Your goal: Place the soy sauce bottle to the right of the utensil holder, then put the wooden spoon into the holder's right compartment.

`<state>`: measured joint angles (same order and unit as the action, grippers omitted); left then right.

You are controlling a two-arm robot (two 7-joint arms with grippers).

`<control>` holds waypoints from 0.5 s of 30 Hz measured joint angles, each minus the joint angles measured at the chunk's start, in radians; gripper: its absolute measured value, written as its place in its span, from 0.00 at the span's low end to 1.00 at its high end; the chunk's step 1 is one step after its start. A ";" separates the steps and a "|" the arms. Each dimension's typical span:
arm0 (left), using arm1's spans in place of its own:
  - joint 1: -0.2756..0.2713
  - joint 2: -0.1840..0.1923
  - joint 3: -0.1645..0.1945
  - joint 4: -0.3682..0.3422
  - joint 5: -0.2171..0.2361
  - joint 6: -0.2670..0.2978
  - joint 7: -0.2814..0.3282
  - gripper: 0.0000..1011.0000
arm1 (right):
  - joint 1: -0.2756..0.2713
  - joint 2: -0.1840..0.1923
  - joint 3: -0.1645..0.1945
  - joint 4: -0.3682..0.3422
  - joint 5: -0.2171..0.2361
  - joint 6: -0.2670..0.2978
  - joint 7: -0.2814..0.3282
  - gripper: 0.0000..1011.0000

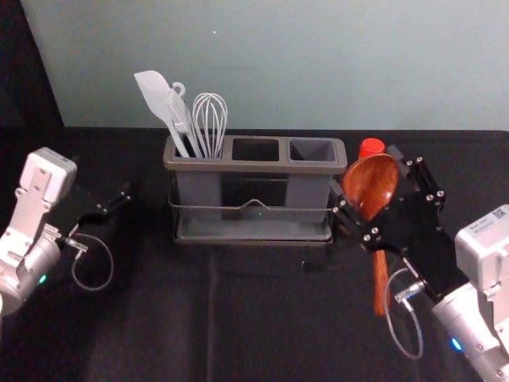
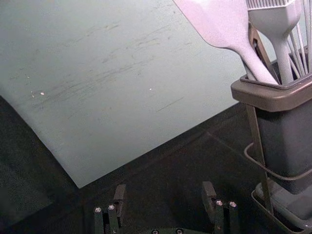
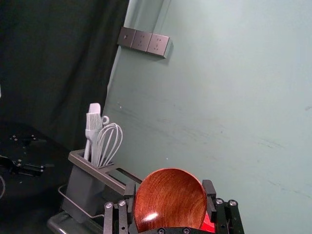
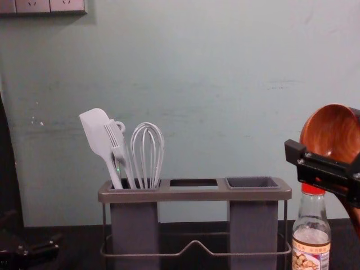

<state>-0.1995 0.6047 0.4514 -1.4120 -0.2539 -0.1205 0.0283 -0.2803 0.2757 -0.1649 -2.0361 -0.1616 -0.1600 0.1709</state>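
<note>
My right gripper (image 1: 369,177) is shut on the bowl of the wooden spoon (image 1: 380,274), whose handle hangs down. In the right wrist view the spoon's bowl (image 3: 169,200) fills the space between the fingertips of the right gripper (image 3: 168,192). The soy sauce bottle (image 4: 311,239) stands upright just right of the utensil holder (image 4: 197,194), with the spoon above and partly in front of it. The holder's right compartment (image 1: 312,150) is empty. At the left, my left gripper (image 1: 121,199) is parked; its own wrist view shows the left gripper (image 2: 164,192) open with nothing held.
A white spatula (image 4: 97,135), a brush (image 4: 119,149) and a whisk (image 4: 147,152) stand in the holder's left compartment. A wire rail (image 1: 238,208) runs along the holder's front. Behind the table rises a pale wall, with sockets (image 3: 141,41) on it.
</note>
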 joint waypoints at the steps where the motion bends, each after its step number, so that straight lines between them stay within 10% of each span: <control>1: 0.000 0.000 0.000 0.000 0.000 0.000 0.000 0.99 | 0.000 0.000 0.000 0.000 0.000 0.000 0.000 0.83; 15: 0.000 0.000 0.000 0.000 0.000 0.000 0.000 0.99 | 0.054 -0.002 0.001 0.024 0.002 -0.037 -0.001 0.83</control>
<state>-0.1995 0.6047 0.4514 -1.4119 -0.2539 -0.1205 0.0283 -0.2259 0.2741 -0.1637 -2.0124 -0.1592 -0.1973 0.1698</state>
